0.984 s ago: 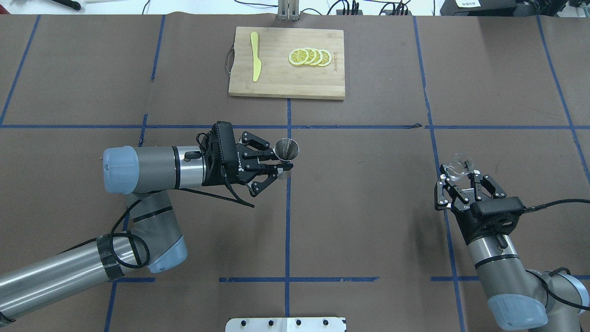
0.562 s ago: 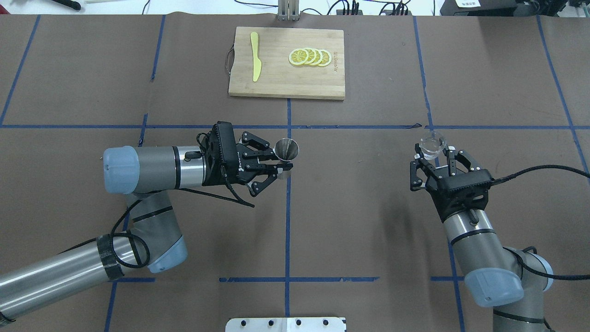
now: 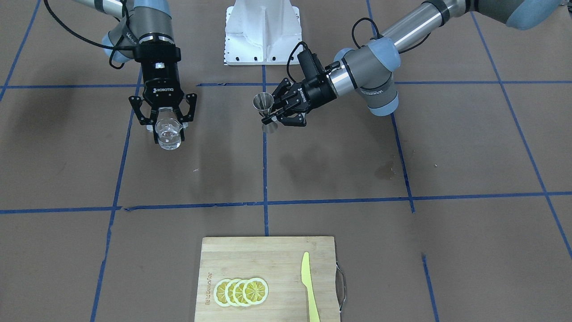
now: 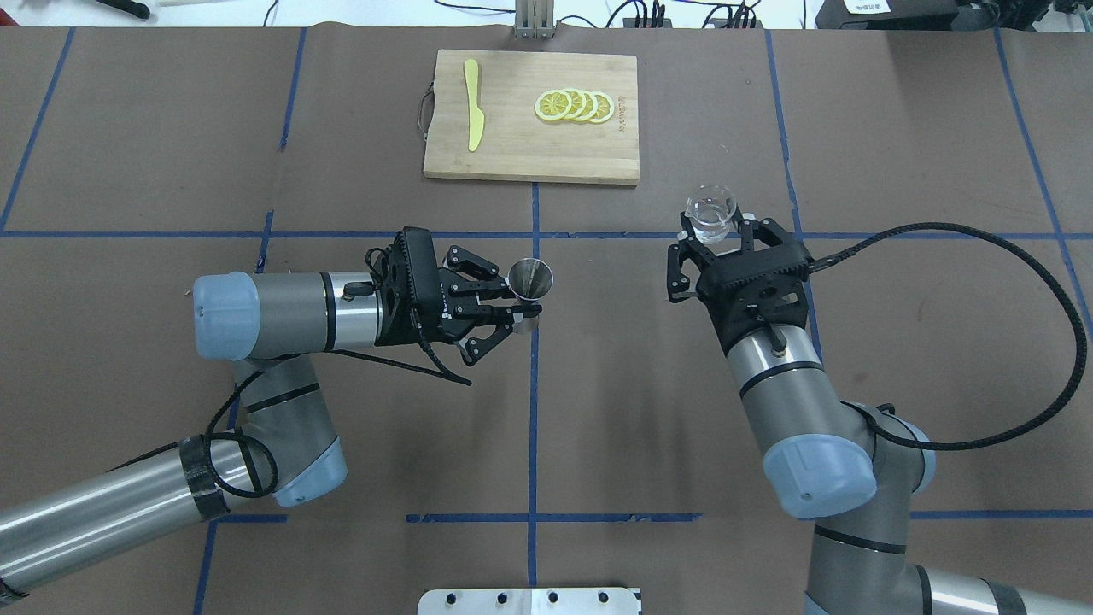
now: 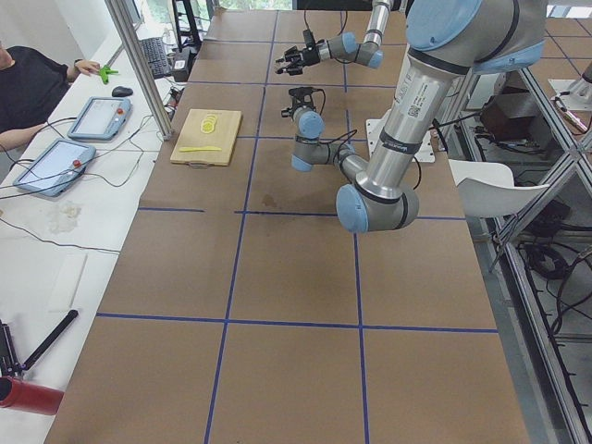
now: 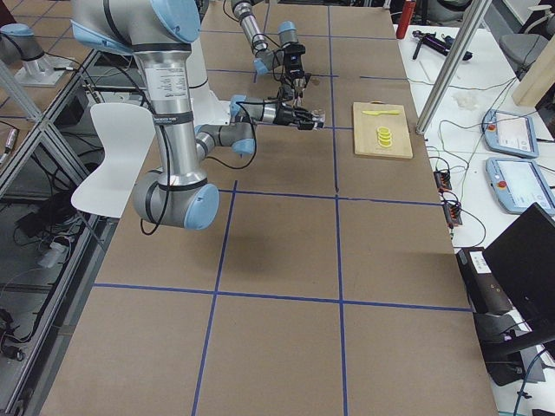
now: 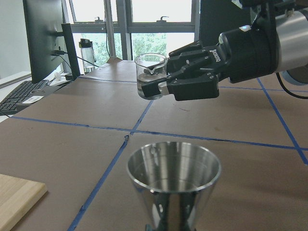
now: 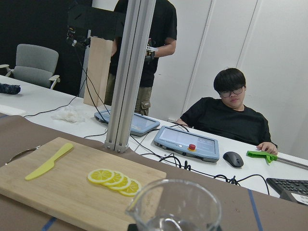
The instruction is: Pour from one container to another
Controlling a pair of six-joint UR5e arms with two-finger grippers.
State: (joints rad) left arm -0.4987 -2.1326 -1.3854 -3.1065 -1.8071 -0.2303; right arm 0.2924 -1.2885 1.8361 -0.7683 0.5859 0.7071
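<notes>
Above the table (image 4: 649, 384), left gripper (image 4: 521, 306) pinches a grey steel hourglass jigger (image 4: 530, 278); right gripper (image 4: 713, 237) pinches a small clear cup (image 4: 710, 209).

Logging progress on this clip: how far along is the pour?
Done: left gripper holds the jigger upright, right gripper holds the cup. In hand: cup is level, off to the jigger's side, liquid inside. Left: bring it over, tilt, pour; jigger looks empty.

we see a brown table (image 4: 683, 384) gridded with blue tape lines (image 4: 533, 410) — on it, a wooden cutting board (image 4: 512, 145).
</notes>
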